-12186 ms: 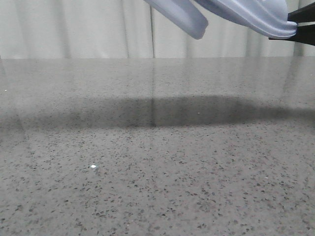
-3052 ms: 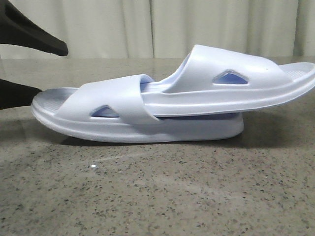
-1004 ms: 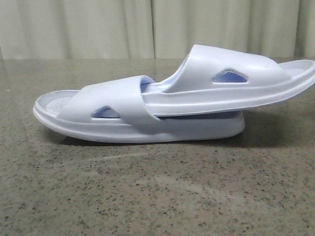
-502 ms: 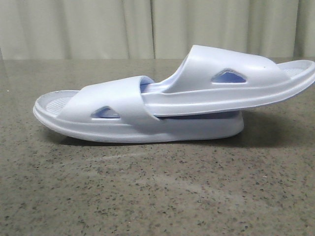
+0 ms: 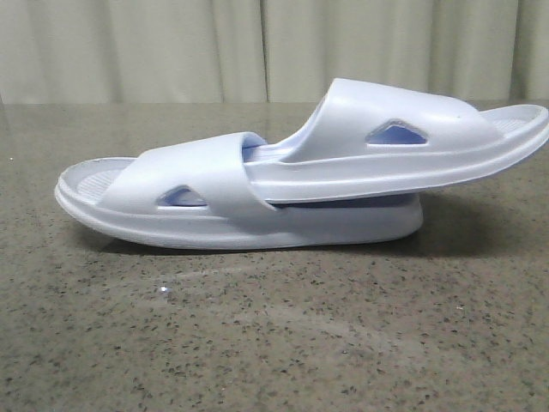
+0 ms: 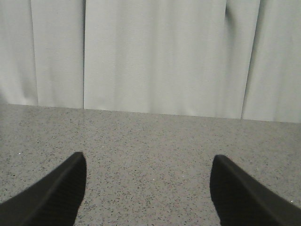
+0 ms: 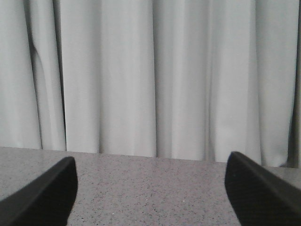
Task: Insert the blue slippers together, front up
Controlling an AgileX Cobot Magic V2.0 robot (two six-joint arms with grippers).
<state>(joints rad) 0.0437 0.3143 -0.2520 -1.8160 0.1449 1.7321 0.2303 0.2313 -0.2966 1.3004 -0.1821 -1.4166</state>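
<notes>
I see the blue slippers [image 5: 300,176] nested together on the speckled grey table [image 5: 274,343], lying side-on to the front camera in the middle of the view. The lower slipper [image 5: 214,210] sits flat on the stone with its sole down and its strap up, its triangular side cut-out facing me. The upper slipper [image 5: 403,146] has one end pushed in under the lower one's strap, so that end is hidden there, and its body rests on the lower footbed. Its other end sticks out past the lower slipper towards my right and tilts slightly upward, clear of the table. Both straps face up.

From the front camera I see neither arm near the pair. On the left wrist camera, my left gripper [image 6: 146,188] has its two dark fingers [image 6: 51,197] spread wide apart with only bare tabletop between them. On the right wrist camera, my right gripper [image 7: 150,193] is likewise spread wide, holding nothing, with table and the pale curtain [image 7: 150,75] ahead of it. The same curtain hangs behind the table in the front view.
</notes>
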